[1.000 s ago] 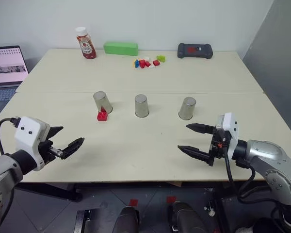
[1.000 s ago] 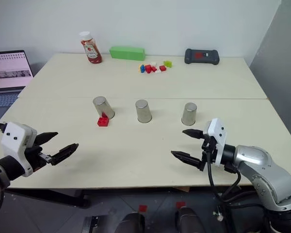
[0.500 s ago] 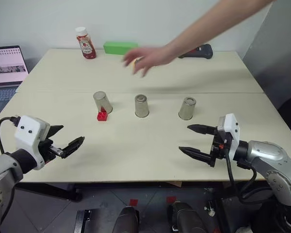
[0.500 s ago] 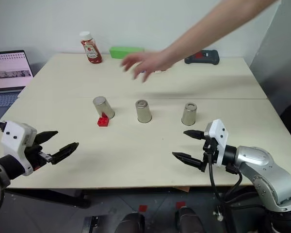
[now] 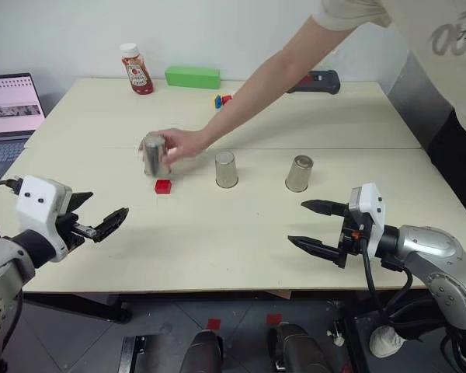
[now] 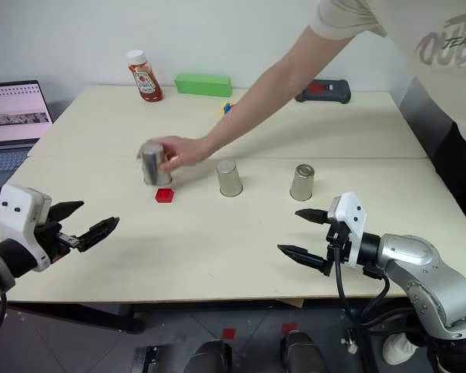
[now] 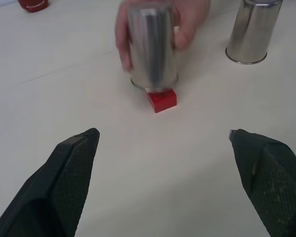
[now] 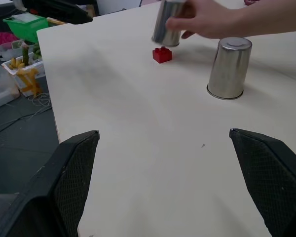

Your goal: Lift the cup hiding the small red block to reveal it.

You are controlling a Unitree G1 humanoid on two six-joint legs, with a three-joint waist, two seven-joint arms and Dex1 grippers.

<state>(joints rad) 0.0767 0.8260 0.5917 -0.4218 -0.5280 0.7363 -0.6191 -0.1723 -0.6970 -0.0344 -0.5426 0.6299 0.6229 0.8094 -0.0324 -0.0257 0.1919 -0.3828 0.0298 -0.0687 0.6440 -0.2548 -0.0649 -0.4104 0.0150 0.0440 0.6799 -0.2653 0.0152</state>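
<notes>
Person's hand (image 5: 182,144) holds the cup (image 5: 154,155) beside the small red block (image 5: 163,186).
Both tools, left tool (image 5: 101,224) and right tool (image 5: 317,225), wait apart; best hold off until the hand clears.

Near half of the desk (image 5: 217,241) is bare in front of both my grippers, so I've free passage fwd up to the cup row. A person's arm (image 5: 272,78) crosses from the far right corner down to the left cup (image 5: 154,155), hand (image 5: 179,145) wrapped on it, blocking approach from above and behind. Red block (image 5: 163,186) sits just on the near side of that cup. Middle cup (image 5: 226,169) and right cup (image 5: 298,173) stand apart w/ gaps between.
</notes>
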